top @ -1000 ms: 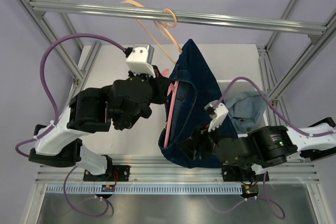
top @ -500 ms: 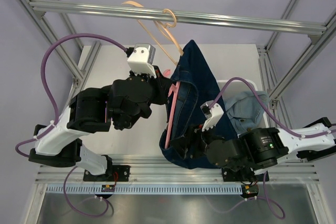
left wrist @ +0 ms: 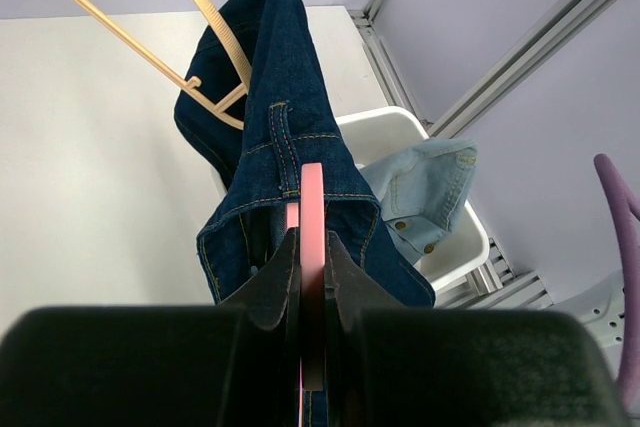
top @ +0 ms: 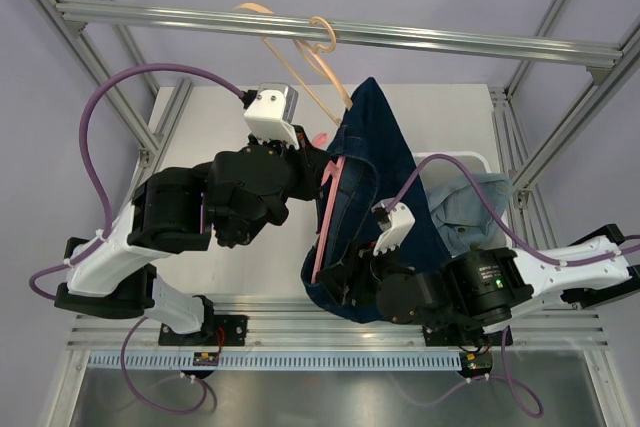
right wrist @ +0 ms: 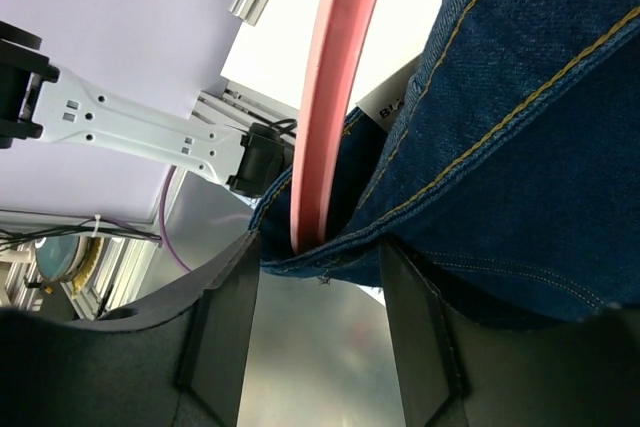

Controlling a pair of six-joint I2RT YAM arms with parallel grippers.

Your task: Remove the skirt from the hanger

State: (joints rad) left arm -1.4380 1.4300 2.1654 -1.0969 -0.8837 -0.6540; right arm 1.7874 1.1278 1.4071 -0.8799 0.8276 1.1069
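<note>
A: Quick, where's the skirt?

B: Dark denim skirt (top: 385, 152) is centre of the top view, draped over the pink hanger (top: 325, 212). Its peak points to 12 o'clock and lies against a tan hanger (top: 300, 57) that's hooked on the overhead rail (top: 450, 41).

A: L side?

B: Your left gripper (left wrist: 312, 244) is pinched tight on the pink hanger's bar, coming in from 9 o'clock of the skirt. Only the L wrist cam shows you that pinch, w/ both fingers (left wrist: 275, 277) flat against the bar. From the top they're too dark and bunched to read.

A: And R?

B: Your right gripper (right wrist: 320, 245) sits at 6 o'clock of the skirt, by its low edge. The jaws stand apart w/ the pink hanger's end and a stitched denim edge between them, and they aren't closed on either. You only get that from the R wrist cam, since in the top view the wrist covers it.

A: Anything else the top view misses?

B: The L wrist cam looks into the white bin (left wrist: 465, 242) at 3 o'clock of the skirt. A pale denim garment (left wrist: 425, 182) w/ buttons spills over its rim.

A: Counts?

B: 1 skirt, 1 pink hanger, 1 bin, 1 pale garment, 2 grippers, 2 purple cables (top: 95, 147). Tan hangers look like 2, but the hooks overlap, so I can't tell for sure.
</note>
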